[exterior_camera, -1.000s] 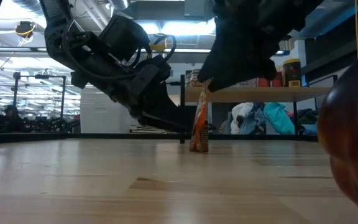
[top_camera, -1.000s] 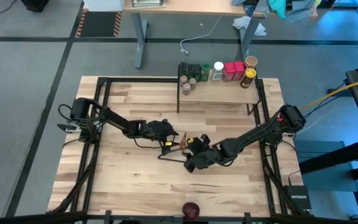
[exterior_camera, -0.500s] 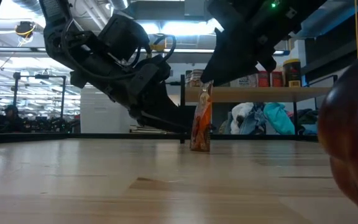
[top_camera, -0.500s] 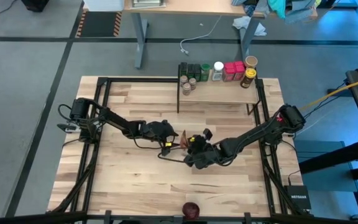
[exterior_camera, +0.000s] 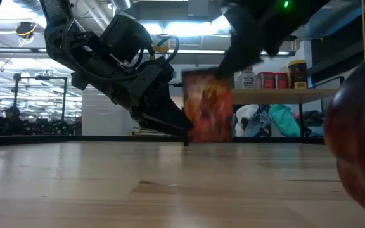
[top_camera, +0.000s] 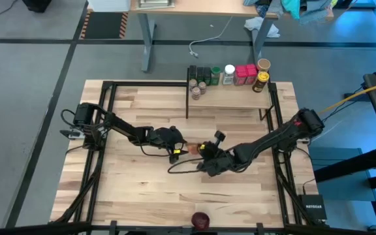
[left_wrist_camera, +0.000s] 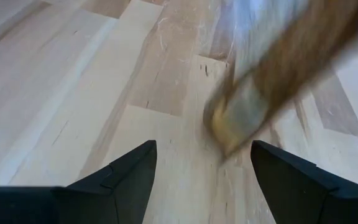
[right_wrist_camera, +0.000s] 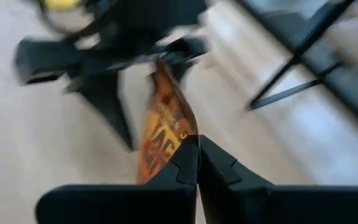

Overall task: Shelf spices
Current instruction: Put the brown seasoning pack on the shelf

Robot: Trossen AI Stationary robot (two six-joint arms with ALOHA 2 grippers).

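Observation:
The orange-red flat packet (exterior_camera: pixel 209 114) hangs just above the tabletop near mid-table, with its broad face toward the low camera. It also shows in the high view (top_camera: pixel 191 149) and, blurred, in the left wrist view (left_wrist_camera: pixel 272 81). My right gripper (right_wrist_camera: pixel 197 158) is shut on it. My left gripper (left_wrist_camera: pixel 204 146) is open right beside the packet on its left and touches nothing. The shelf (top_camera: pixel 230 98) stands at the far edge, with the other spices (top_camera: pixel 227 74) in a row along its back. My right gripper pinches the packet's upper end (right_wrist_camera: pixel 178 144) between its two shut fingers. It comes slanting down from the table's right (exterior_camera: pixel 233 60). The packet hangs below the fingers, upright and clear of the table.
A dark red round thing (top_camera: pixel 201 220) lies at the table's near edge and fills the right of the low view (exterior_camera: pixel 360 145). The shelf's black posts (top_camera: pixel 187 104) stand behind the grippers. Black frame rails (top_camera: pixel 100 130) run along the table's sides.
My right gripper has lifted the packet off the table and turned it. It stood edge-on to the low camera with its bottom on the wood. Now its broad face shows and it hangs clear.

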